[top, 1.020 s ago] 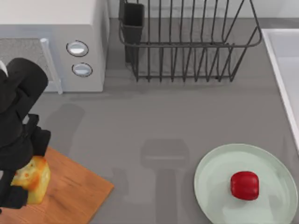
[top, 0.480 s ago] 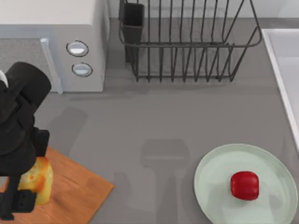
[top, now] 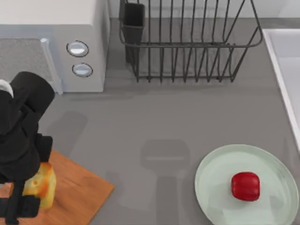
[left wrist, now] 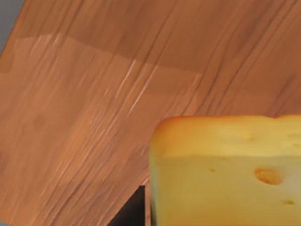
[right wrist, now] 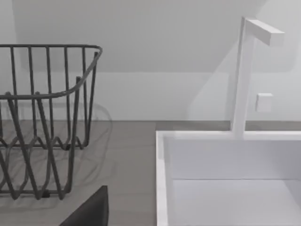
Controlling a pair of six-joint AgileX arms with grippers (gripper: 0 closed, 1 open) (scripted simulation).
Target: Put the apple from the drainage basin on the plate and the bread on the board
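Orange-brown wood of the board [top: 77,187] occupied the table's front left in the top view, with the left gripper [top: 33,190] closed on the bread [top: 41,183] over it. The apple [top: 245,186] lay on the plate [top: 211,183], front right.

The left wrist view showed the bread [left wrist: 225,172] just above the board [left wrist: 94,94].

The right wrist view showed a wire rack [right wrist: 42,117] beside a white sink [right wrist: 225,179].

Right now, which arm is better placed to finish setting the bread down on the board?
Left, probably. The left gripper is directly over the bread, which sits at the board on the table's left. The apple already lies on the plate at the right, so nothing calls for the right arm.
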